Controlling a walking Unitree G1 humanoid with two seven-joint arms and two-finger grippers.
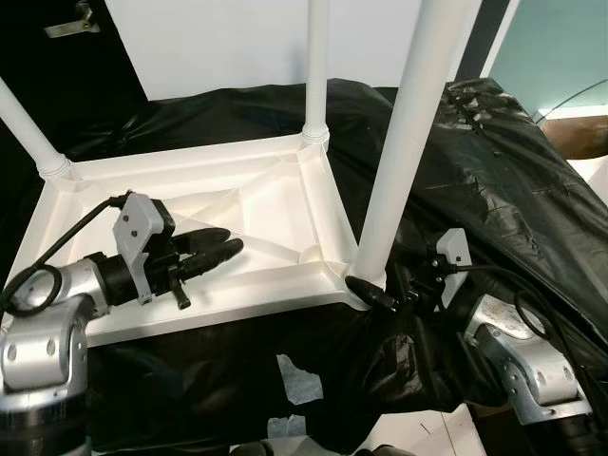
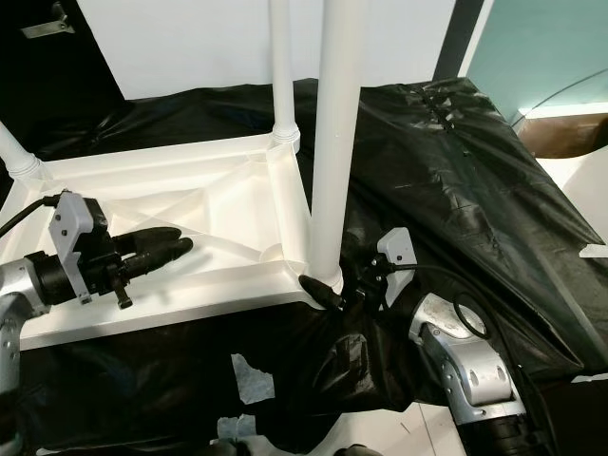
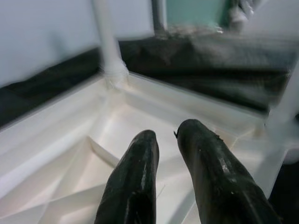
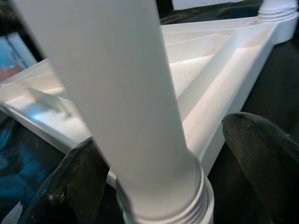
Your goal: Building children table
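Observation:
A white plastic children's table (image 1: 190, 161) lies upside down on black sheeting. Three white legs stand up from its corners: one near right (image 1: 399, 161), one far right (image 1: 316, 66) and one at the left (image 1: 28, 123). My right gripper (image 1: 375, 290) is at the base of the near-right leg (image 4: 117, 84). Its fingers (image 4: 261, 154) straddle the leg's threaded collar, with a gap on one side. My left gripper (image 1: 231, 243) hovers over the ribbed underside. Its fingers (image 3: 135, 177) are almost together, and nothing is between them.
Crinkled black sheeting (image 1: 494, 171) covers the surface under and to the right of the table. Torn pale tape scraps (image 1: 299, 375) lie on it near the front. A white panel (image 1: 237, 38) stands behind, and a brown box (image 1: 579, 138) sits at the far right.

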